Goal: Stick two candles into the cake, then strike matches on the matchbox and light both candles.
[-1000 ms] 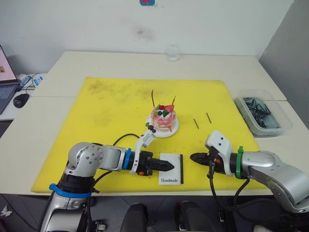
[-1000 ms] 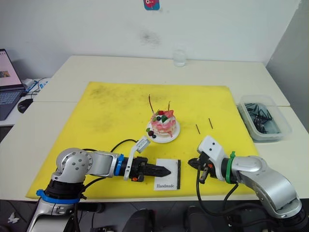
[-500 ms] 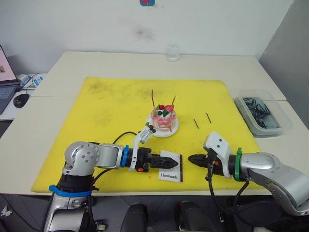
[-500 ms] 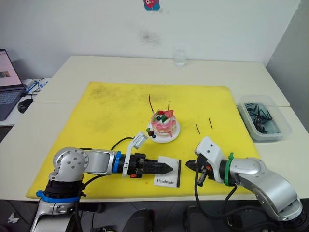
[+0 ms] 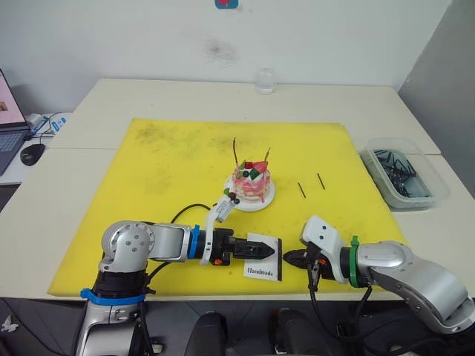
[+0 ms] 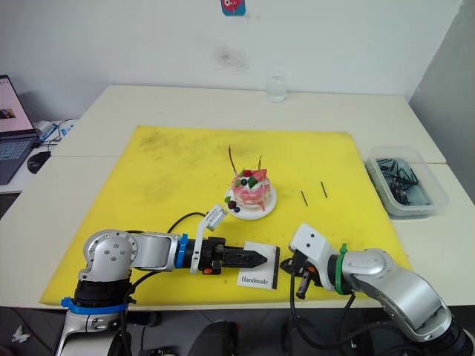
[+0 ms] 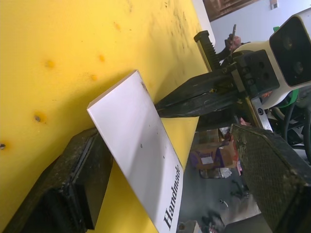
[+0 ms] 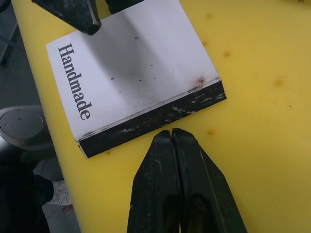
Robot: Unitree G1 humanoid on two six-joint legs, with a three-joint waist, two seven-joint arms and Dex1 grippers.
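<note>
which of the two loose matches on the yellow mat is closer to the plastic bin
The match farther to the robot's right, nearest the bin; the other match lies between it and the cake.

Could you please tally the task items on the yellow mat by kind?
Candles standing in the cake: 2
Cake: 1
Matches lying loose: 2
Matchbox: 1
Total: 6
</note>
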